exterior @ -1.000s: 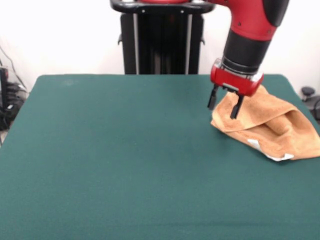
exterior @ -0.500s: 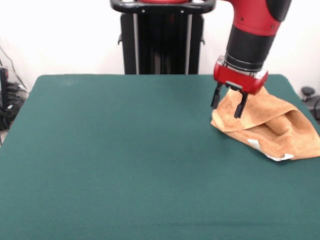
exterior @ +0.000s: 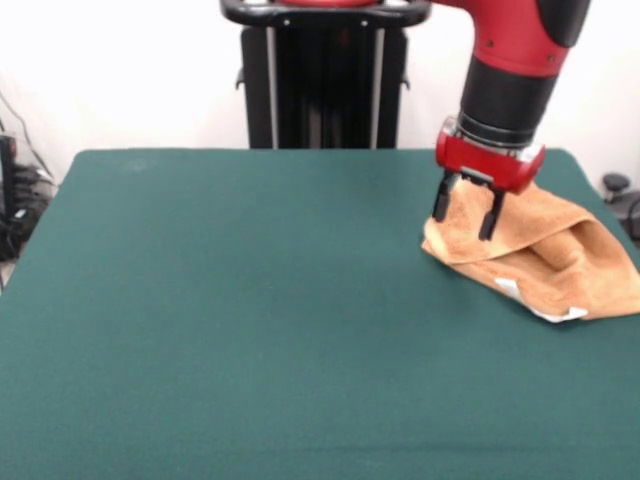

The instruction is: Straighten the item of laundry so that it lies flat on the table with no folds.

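The orange-tan towel lies crumpled and folded over itself at the right edge of the dark green table. A white tag or underside patch shows at its front edge. My gripper hangs from the red and black arm above the towel's left end. Its two black fingers are apart and hold nothing. The fingertips hover just over the cloth, in front of its left fold.
The black pedestal stands behind the table's far edge. Cables and dark gear sit off the table's left side. A dark object sits off the right edge.
My gripper has moved a little to the right over the towel's left end. The towel has not moved.
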Controlling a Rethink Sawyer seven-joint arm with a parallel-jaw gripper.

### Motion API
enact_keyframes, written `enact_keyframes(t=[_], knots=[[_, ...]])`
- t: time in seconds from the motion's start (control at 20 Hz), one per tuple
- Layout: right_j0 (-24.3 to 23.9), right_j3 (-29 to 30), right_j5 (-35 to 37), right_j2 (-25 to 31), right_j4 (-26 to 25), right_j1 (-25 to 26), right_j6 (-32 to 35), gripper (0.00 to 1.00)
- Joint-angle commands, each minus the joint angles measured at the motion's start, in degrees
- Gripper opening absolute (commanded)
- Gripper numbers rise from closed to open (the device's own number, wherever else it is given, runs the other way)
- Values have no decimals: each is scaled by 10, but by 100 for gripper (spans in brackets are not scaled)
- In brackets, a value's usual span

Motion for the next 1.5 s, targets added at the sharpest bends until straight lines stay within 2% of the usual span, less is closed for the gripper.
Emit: enact_keyframes(t=[0.05, 0.75, 1.0, 1.5], knots=[[-9, 38, -76, 113, 31, 45, 137, 100], [31, 29, -142, 83, 18, 103, 138, 100], [47, 14, -121, 65, 21, 116, 129, 100], [35, 11, -123, 73, 15, 126, 116, 100]])
